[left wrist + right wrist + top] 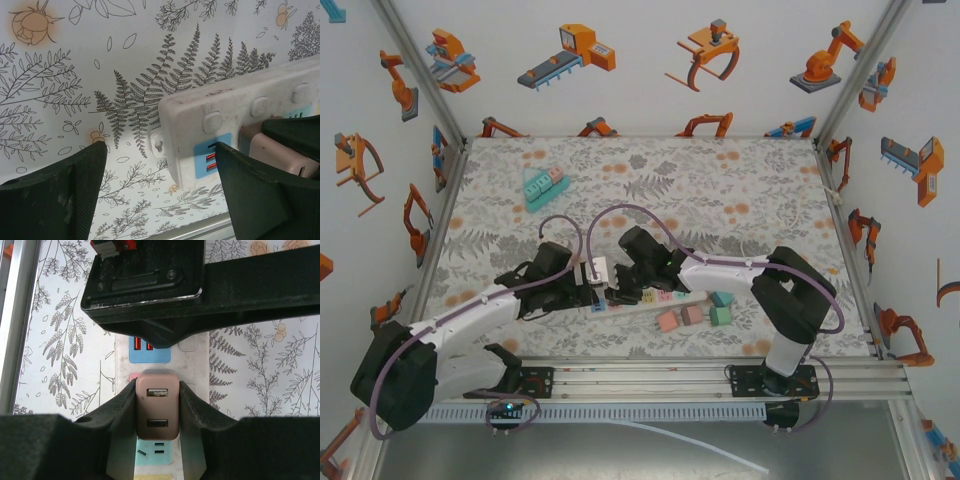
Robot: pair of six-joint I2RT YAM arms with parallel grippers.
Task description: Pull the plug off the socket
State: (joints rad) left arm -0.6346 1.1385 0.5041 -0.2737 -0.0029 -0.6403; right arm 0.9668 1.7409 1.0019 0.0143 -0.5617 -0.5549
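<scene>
From above: left gripper and right gripper nose to nose over the power strip on the tabletop, contact too small to judge. Left wrist: fingers apart, straddling the power strip end, clamping nothing; pink plug just beyond the right finger, partly cut off. Right wrist: fingers pressed on both sides of the plug, apparently seated in its socket, prongs hidden. Grasp seemingly made; pull not yet done, power strip seemingly unbraced.
</scene>
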